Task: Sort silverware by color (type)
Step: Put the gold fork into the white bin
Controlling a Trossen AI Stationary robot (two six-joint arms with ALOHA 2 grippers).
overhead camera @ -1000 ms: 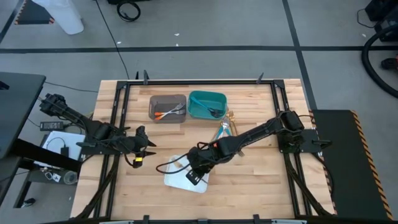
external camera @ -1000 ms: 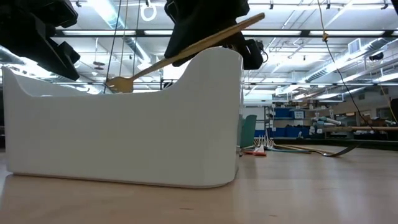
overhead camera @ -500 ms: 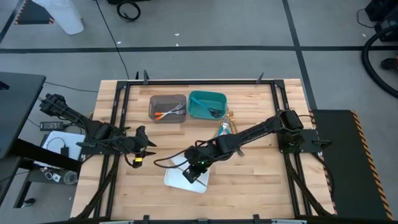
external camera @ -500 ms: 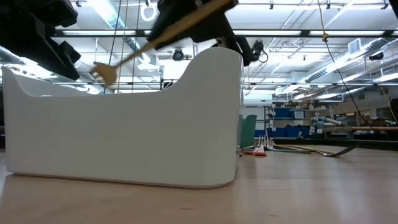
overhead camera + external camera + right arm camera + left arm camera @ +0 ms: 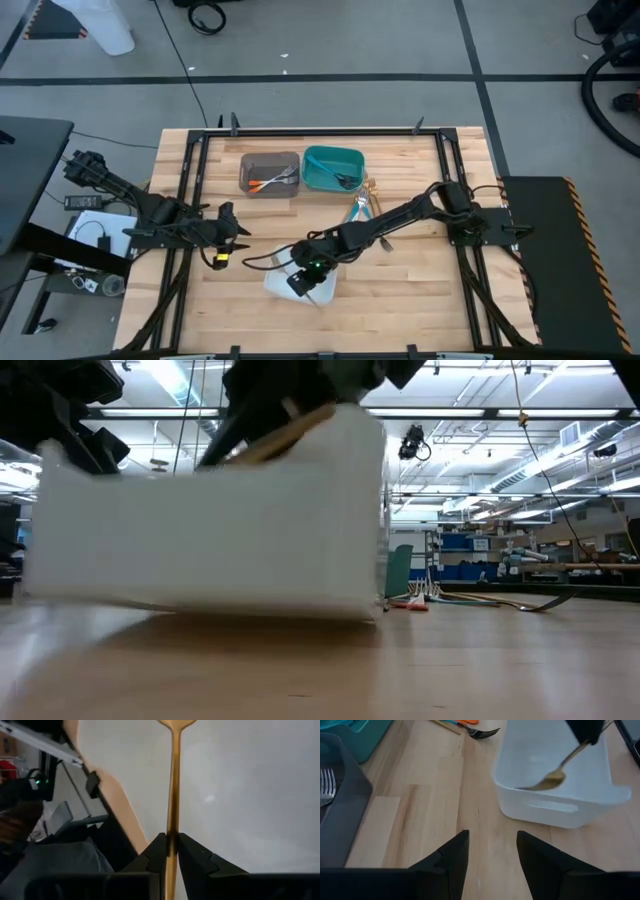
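One gold spoon [image 5: 172,795] pinched in right gripper [image 5: 170,851] inside one white tray [image 5: 580,805]; left gripper [image 5: 492,851] parted, empty, bare wood around.

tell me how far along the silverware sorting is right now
Partly done. Done: orange-handled pieces lie in the grey bin, and utensils lie in the teal bin. In hand: the right gripper holds a gold spoon by its handle, bowl down inside the white tray. Left: a small pile of silverware lies on the table beside the teal bin. The left gripper waits open at the table's left.
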